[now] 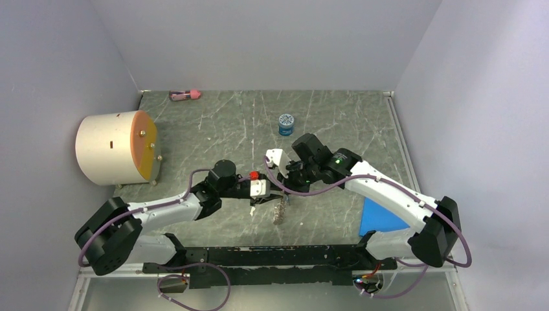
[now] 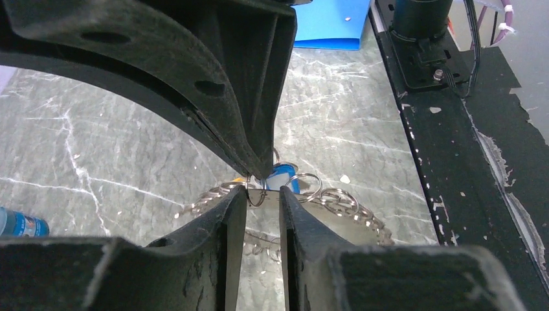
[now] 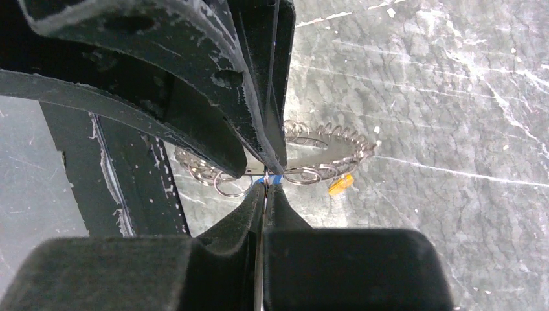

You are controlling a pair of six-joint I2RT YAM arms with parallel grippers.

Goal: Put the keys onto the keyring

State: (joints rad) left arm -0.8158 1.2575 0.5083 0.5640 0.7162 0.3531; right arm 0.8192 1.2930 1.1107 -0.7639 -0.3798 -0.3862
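Note:
The keyring (image 1: pixel 280 212) is a coiled metal loop with a flat strip and small rings, hanging between both grippers above the table. My left gripper (image 2: pixel 262 194) has its fingertips on either side of a small ring, still closing, a narrow gap between them. Its white body reaches in from the left in the top view, where the left gripper (image 1: pixel 268 198) meets my right gripper (image 1: pixel 285 179). My right gripper (image 3: pixel 265 186) is shut on a thin small ring beside the blue key (image 2: pixel 285 176). The yellow-orange key (image 3: pixel 341 184) hangs at the keyring (image 3: pixel 324 133) edge.
A round blue jar (image 1: pixel 286 124) stands behind the grippers. At the left lies a cream cylinder (image 1: pixel 116 148) with an orange face. A pink item (image 1: pixel 184 95) lies at the back wall, a blue sheet (image 1: pixel 382 217) under the right arm, and a black rail (image 1: pixel 272 256) along the near edge.

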